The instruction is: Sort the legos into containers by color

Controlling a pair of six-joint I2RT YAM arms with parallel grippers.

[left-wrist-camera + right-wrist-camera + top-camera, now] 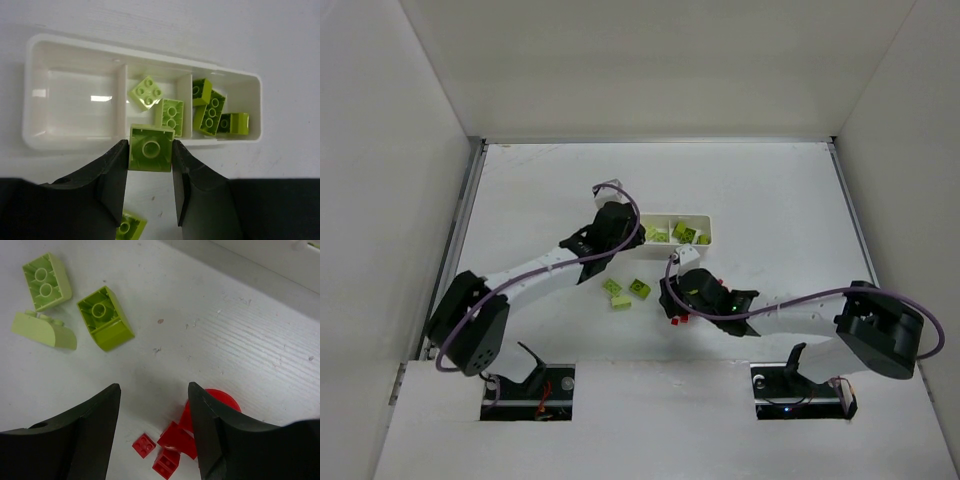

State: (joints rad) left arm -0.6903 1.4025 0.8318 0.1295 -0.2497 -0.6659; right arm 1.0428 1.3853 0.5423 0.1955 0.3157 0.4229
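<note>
My left gripper (150, 147) is shut on a lime-green lego (150, 150), held underside up just in front of the white container tray (29, 95). The tray's left compartment is empty. Its middle compartment holds two green legos (147, 93) and its right one three (211, 113). From above, the left gripper (620, 226) is at the left end of the tray (711, 226). My right gripper (154, 390) stands open over the table, nothing between its fingers. Several small red legos (145, 445) lie just below it, and a rounder red piece (222, 397) sits behind the right finger.
Three green legos (105, 317) lie loose on the table to the upper left in the right wrist view, between the two arms (625, 290). One of them lies under the left fingers. White walls enclose the table.
</note>
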